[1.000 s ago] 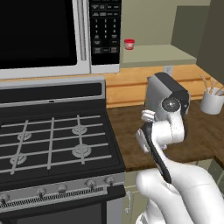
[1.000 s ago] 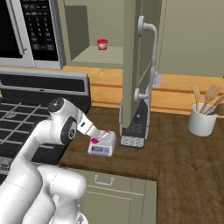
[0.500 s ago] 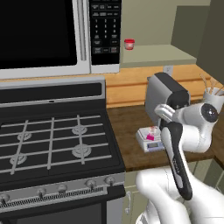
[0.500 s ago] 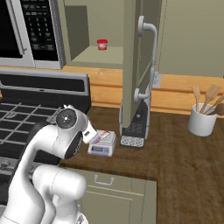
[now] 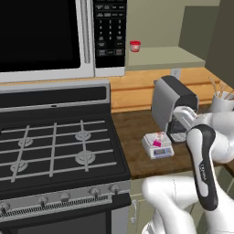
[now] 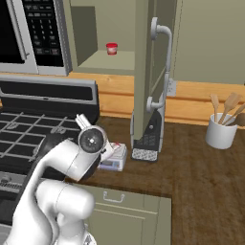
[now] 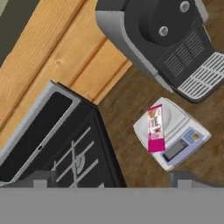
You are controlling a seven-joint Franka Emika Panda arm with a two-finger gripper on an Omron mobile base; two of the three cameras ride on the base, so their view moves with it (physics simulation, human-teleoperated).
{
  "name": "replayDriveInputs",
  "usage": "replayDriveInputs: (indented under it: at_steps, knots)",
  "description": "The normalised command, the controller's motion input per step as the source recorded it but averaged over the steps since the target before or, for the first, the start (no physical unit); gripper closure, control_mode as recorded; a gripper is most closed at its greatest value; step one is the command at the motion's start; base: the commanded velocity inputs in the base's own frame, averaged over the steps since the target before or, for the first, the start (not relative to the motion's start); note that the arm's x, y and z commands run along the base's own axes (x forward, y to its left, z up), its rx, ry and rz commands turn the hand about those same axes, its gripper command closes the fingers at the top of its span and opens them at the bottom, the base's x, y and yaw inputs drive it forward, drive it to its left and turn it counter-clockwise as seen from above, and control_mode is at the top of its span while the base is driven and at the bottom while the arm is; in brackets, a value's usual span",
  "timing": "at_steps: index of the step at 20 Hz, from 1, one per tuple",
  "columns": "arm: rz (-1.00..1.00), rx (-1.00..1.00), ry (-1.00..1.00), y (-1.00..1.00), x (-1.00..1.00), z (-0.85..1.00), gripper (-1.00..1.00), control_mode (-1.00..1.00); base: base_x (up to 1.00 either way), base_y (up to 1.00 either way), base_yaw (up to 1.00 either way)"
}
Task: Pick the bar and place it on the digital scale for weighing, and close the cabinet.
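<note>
On top of the small light-grey square digital scale (image 7: 173, 131), the tiny pink-magenta and whitish oblong bar (image 7: 155, 128) is lying flat on the smooth platform, its long axis running from the back edge toward the little bluish display, the magenta end just overhanging the platform edge nearest that display. Judging from the hand view, the two-finger gripper (image 7: 109, 180) is sitting well clear of the scale, looking down on it, with its dark fingertips spread wide and nothing between them; so the placing step looks done. Beside the scale, on the side away from the black gas stove (image 5: 55, 146), the grey-and-black coffee machine (image 5: 176, 107) is standing on the dark wooden counter (image 6: 191, 172), its perforated drip tray close to the scale's corner. What is remaining is the olive-beige panelled wall cabinet door (image 6: 148, 72), which is hanging open, edge-on in the right base view, above and just past the coffee machine from the scale, its curved vertical silver handle (image 6: 161, 67) facing away from the stove. The coming move is turning on that relation: the door lies higher than the scale and farther from the stove, so the arm will probably be needing to rise and push its flat outer face. Inside the cabinet a small red-lidded jar (image 6: 112, 48) is resting on the matte shelf.
</note>
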Motion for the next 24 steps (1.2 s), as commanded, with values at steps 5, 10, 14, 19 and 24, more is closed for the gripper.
replayDriveInputs:
  at_steps: [5, 10, 14, 19, 24]
  knots:
    - [0.08, 0.49, -0.15, -0.19, -0.01, -0.35, -1.0, -1.0, 0.0, 0.0, 0.0]
    - [0.08, 0.39, -0.1, -0.41, -0.01, -0.05, -1.0, -1.0, 0.0, 0.0, 0.0]
    - [0.12, 0.15, -0.23, -0.55, -0.24, 0.0, -1.0, -1.0, 0.0, 0.0, 0.0]
    - [0.07, 0.15, -0.24, -0.51, -0.13, 0.15, -1.0, -1.0, 0.0, 0.0, 0.0]
    - [0.02, 0.22, -0.15, -0.55, -0.13, 0.37, -1.0, -1.0, 0.0, 0.0, 0.0]
